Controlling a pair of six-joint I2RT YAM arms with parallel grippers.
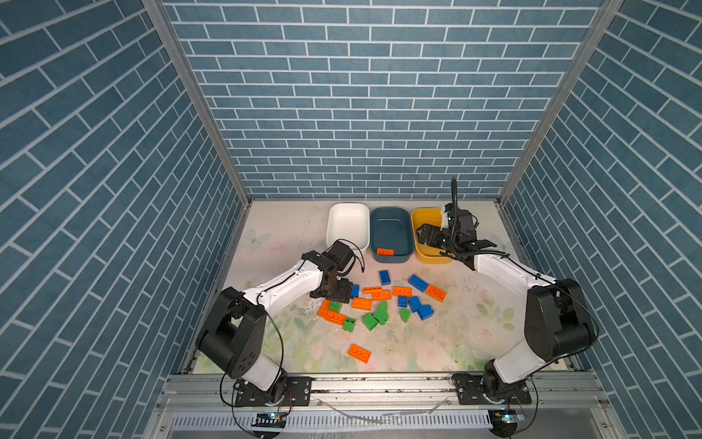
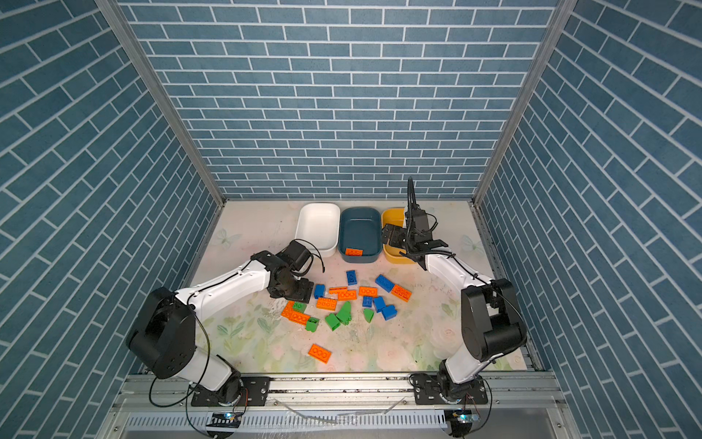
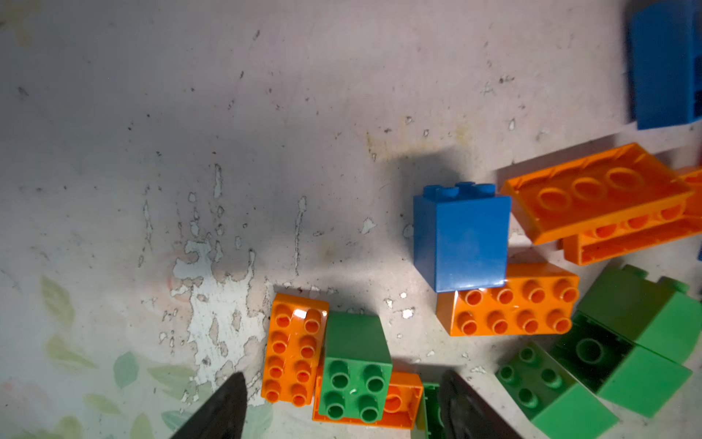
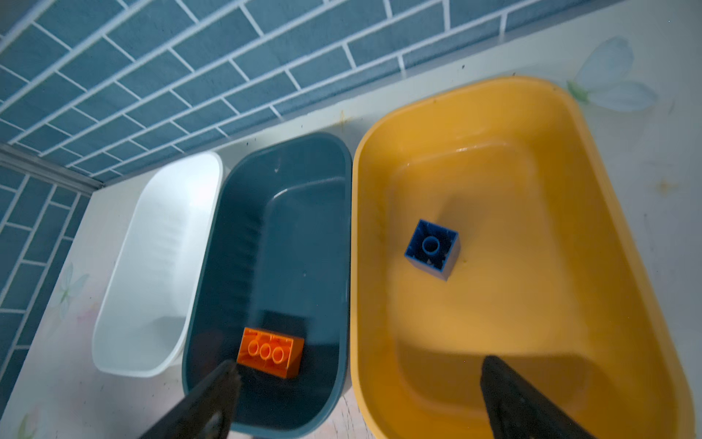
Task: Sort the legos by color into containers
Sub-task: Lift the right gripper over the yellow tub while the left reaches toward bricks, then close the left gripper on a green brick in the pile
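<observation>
Half-hidden behind wide-open, empty right gripper (image 1: 421,236) — yellow tub (image 1: 429,259) beside teal tub (image 1: 391,228), blue brick (image 4: 432,249) inside; orange brick (image 4: 270,351) in teal tub; loose legos (image 1: 381,295) in front, left gripper (image 3: 343,380) parted over them, holding nothing.

My floral table (image 1: 285,235): white tub (image 1: 347,224), teal tub (image 1: 391,228), yellow tub (image 1: 423,216) abreast at back; legos (image 1: 361,303) strewn centre; orange plate (image 1: 359,353) alone, nearer front.

Containers: white tub (image 1: 347,224), teal tub (image 1: 391,228) and yellow tub (image 4: 551,228) are set side by side in a row.
Contents: one orange brick (image 4: 270,351), underside up, is held in the teal tub. One blue block (image 4: 432,249), blurred and apparently inverted, is in the yellow tub.
Unsorted legos (image 1: 381,294) are scattered in front.
</observation>
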